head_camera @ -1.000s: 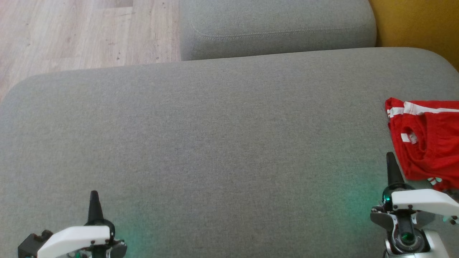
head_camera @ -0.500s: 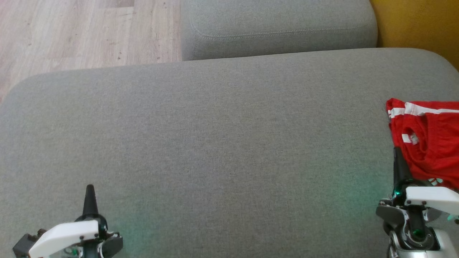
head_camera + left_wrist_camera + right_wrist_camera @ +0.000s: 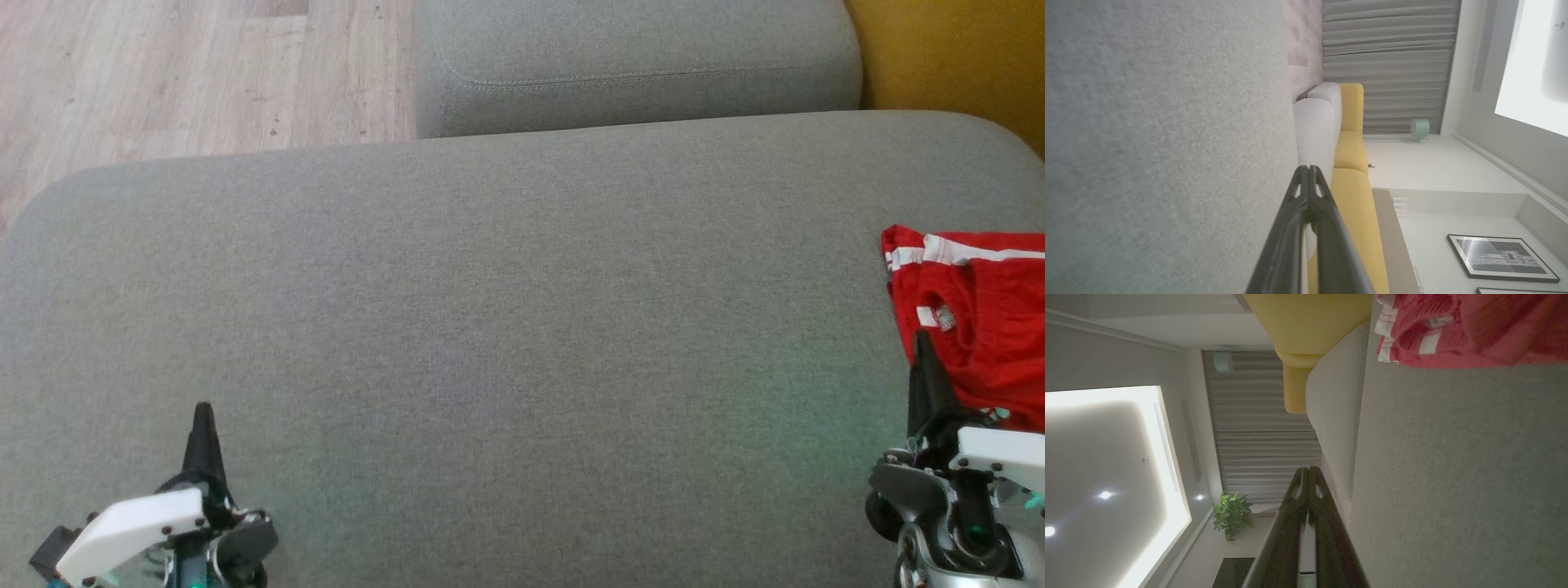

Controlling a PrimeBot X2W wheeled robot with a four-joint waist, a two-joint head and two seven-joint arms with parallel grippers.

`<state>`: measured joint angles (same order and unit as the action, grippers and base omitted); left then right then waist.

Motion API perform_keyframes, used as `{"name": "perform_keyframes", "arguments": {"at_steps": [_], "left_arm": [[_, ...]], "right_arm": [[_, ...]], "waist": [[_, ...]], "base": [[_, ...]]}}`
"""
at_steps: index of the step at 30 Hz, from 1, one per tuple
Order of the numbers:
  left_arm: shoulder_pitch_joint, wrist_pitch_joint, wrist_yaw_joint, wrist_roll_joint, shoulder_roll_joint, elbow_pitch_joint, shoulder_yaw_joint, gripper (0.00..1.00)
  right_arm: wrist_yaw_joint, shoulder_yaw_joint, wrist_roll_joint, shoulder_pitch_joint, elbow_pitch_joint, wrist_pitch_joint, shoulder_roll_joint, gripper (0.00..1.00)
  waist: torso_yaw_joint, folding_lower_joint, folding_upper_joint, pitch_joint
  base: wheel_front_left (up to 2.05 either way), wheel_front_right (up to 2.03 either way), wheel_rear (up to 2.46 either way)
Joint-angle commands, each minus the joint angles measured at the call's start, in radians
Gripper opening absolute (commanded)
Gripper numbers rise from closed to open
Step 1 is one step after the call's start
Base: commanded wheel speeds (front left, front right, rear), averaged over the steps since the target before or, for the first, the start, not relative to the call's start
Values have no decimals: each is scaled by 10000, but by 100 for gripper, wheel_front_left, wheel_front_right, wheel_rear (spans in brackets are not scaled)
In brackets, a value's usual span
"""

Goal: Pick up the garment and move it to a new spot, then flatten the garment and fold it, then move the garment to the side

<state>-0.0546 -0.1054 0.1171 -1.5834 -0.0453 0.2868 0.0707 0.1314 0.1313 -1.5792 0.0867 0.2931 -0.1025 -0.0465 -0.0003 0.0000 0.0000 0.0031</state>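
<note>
The garment [image 3: 984, 327] is red with white stripes and lies folded at the right edge of the grey sofa cushion [image 3: 490, 327]; it also appears as the red garment [image 3: 1470, 330] at the top of the right wrist view. My right gripper [image 3: 924, 343] is shut, its tip right beside the garment's lower left edge, holding nothing. Its joined tips [image 3: 1307, 470] show above the cushion. My left gripper [image 3: 202, 411] is shut and empty at the lower left, far from the garment, seen as closed fingers [image 3: 1308, 169] in the left wrist view.
A second grey cushion [image 3: 637, 65] sits behind the main one. Wooden floor [image 3: 180, 73] lies to the far left and a yellow sofa part [image 3: 955, 57] at the far right. The cushion's left edge curves down near the floor.
The right gripper has drifted right and closer to the garment's edge. The left gripper has shifted slightly forward. Both stayed shut; the garment has not moved.
</note>
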Motion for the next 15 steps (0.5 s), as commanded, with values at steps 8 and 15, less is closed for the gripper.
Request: {"name": "perform_keyframes", "arguments": {"at_steps": [8, 15], "left_arm": [[-535, -77, 136, -255, -49, -413, 429, 0], [-535, -77, 136, -255, -49, -413, 429, 0]], "right_arm": [[-7, -174, -294, 212, -483, -108, -37, 0], [-7, -175, -295, 212, -483, -107, -37, 0]], "waist": [[3, 0, 0, 0], [3, 0, 0, 0]], "base": [[0, 0, 0], [0, 0, 0]]}}
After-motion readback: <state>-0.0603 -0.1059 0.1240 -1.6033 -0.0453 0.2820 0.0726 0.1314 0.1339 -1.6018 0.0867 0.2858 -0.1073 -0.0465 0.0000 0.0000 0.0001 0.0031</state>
